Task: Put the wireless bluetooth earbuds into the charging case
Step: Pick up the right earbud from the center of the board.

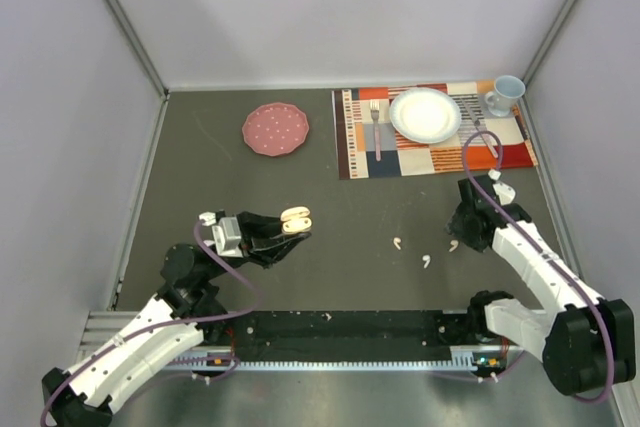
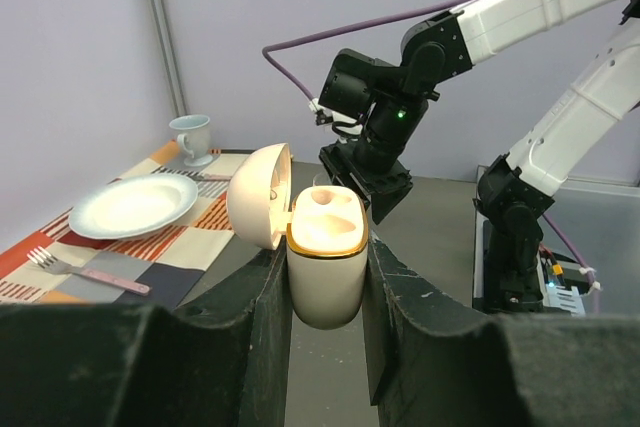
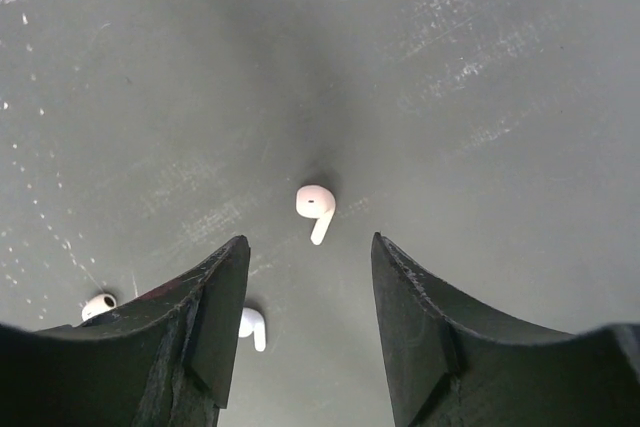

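My left gripper (image 1: 290, 227) is shut on a white charging case (image 1: 295, 219) and holds it above the table. In the left wrist view the case (image 2: 327, 247) stands upright between the fingers, gold-rimmed, with its lid (image 2: 258, 195) swung open to the left. Three white earbuds lie on the dark table (image 1: 397, 243), (image 1: 426, 261), (image 1: 453, 245). My right gripper (image 1: 460, 235) is open and empty, low over the rightmost one. In the right wrist view one earbud (image 3: 316, 209) lies just ahead of the open gripper (image 3: 310, 257), a second (image 3: 252, 326) by the left finger, a third (image 3: 98, 305) at far left.
A pink plate (image 1: 275, 130) sits at the back left. A patterned placemat (image 1: 440, 162) at the back right carries a white plate (image 1: 425, 114), a fork (image 1: 376, 127) and a cup (image 1: 505, 95). Grey walls enclose the table.
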